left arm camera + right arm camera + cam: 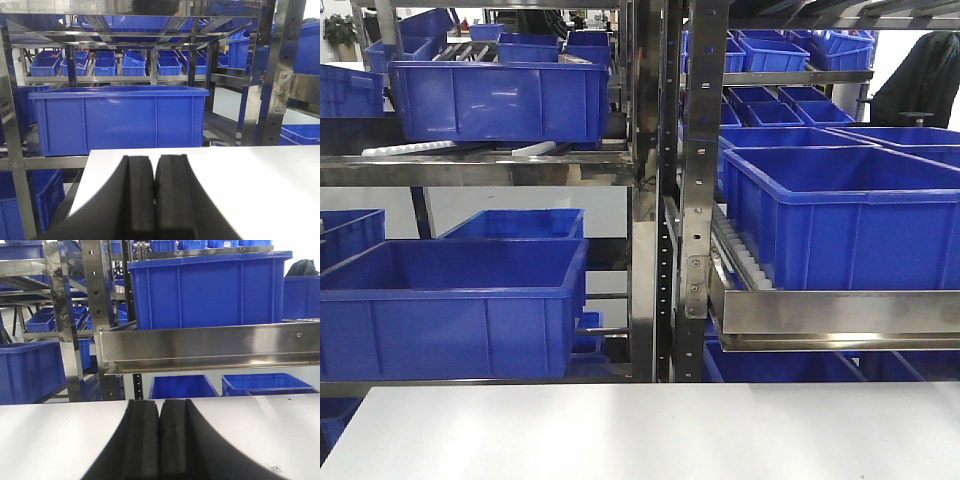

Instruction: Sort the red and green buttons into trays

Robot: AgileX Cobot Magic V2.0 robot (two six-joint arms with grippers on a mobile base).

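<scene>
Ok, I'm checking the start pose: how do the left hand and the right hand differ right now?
The left hand sits by the white table's left edge; the right hand has table on both sides. The left hand faces a blue crate's side; the right hand faces a steel rail with a second crate above it. Both are shut, pads together, holding nothing.

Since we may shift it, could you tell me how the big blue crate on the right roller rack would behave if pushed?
The crate probably glides easily, as it seems to rest on rollers. Its thick-rimmed walls look stiff. Weight is uncertain: its contents are hidden.
</scene>
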